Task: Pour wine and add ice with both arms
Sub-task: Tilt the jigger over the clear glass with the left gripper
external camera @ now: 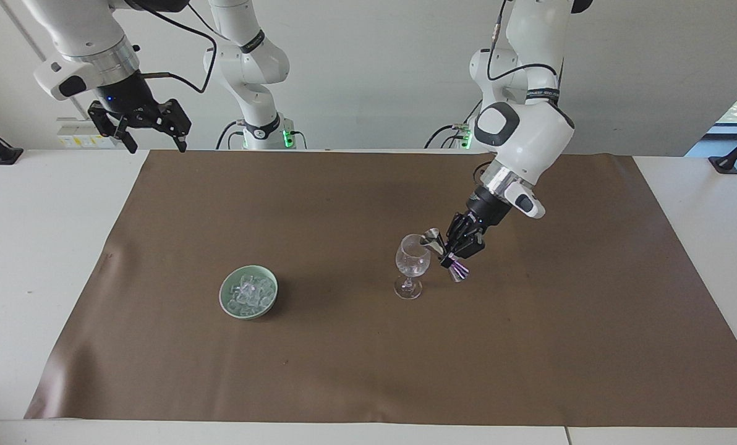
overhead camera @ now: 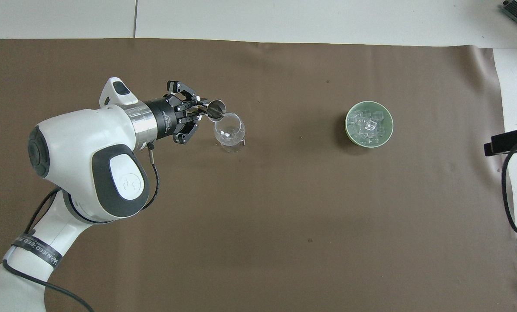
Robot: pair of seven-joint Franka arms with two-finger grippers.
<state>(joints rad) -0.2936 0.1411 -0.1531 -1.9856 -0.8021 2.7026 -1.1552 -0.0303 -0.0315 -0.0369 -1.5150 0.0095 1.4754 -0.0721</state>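
Note:
A clear stemmed glass (external camera: 412, 264) (overhead camera: 229, 132) stands on the brown mat. My left gripper (external camera: 447, 254) (overhead camera: 201, 111) is shut on a silver double-ended jigger (external camera: 438, 248) (overhead camera: 216, 109), tilted so its upper cup leans over the glass's rim. No wine shows. Ice (external camera: 249, 293) (overhead camera: 368, 126) fills a pale green bowl (external camera: 227, 301) (overhead camera: 348, 128) that sits toward the right arm's end of the table. My right gripper (external camera: 153, 146) hangs open high over the table's edge at the robots' end, where the right arm waits; the overhead view shows part of it at the right edge.
The brown mat (external camera: 356, 371) (overhead camera: 284, 225) covers most of the white table (external camera: 28, 247). My right gripper and its cable (overhead camera: 508, 143) hang high over the table toward the right arm's end.

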